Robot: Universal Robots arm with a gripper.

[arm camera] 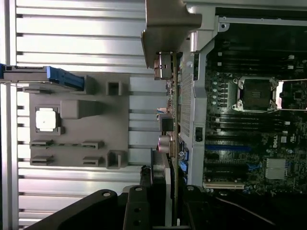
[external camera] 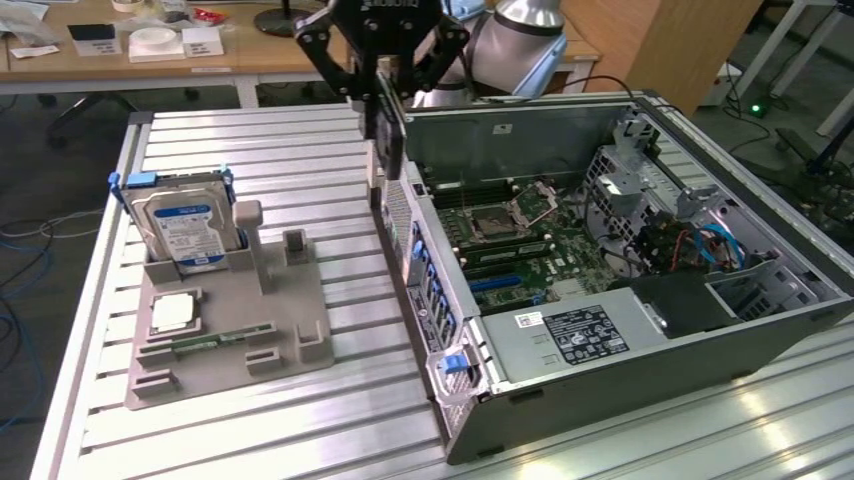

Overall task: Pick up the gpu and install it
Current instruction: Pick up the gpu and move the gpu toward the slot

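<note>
**Exterior view: gpu clamped and hanging over the case's rear wall**

The fingers [external camera: 354, 85] are closed on the upper edge of the gpu [external camera: 390, 140], one on each flat face, so the gripper [external camera: 387, 95] holds the thin dark card upright and edge-on. The card hangs clear of the table [external camera: 267, 430], directly above the rear wall of the open computer case [external camera: 641, 330] and close to the table's far edge.

In the wrist view the gripper [arm camera: 168, 211] looks down along the card, whose silvery end bracket [arm camera: 169, 28] lies over the line where the case wall meets the bare slats.

Inside the case lies the motherboard [external camera: 507, 240], with its CPU socket [external camera: 497, 222] open.

Toward the exterior view's left edge of the table sits a grey fixture [external camera: 227, 340], well apart from the card. It carries a blue-labelled hard drive [external camera: 187, 230] standing upright at its far end and a small square CPU chip [external camera: 174, 313] lying flat nearer the front.
</note>
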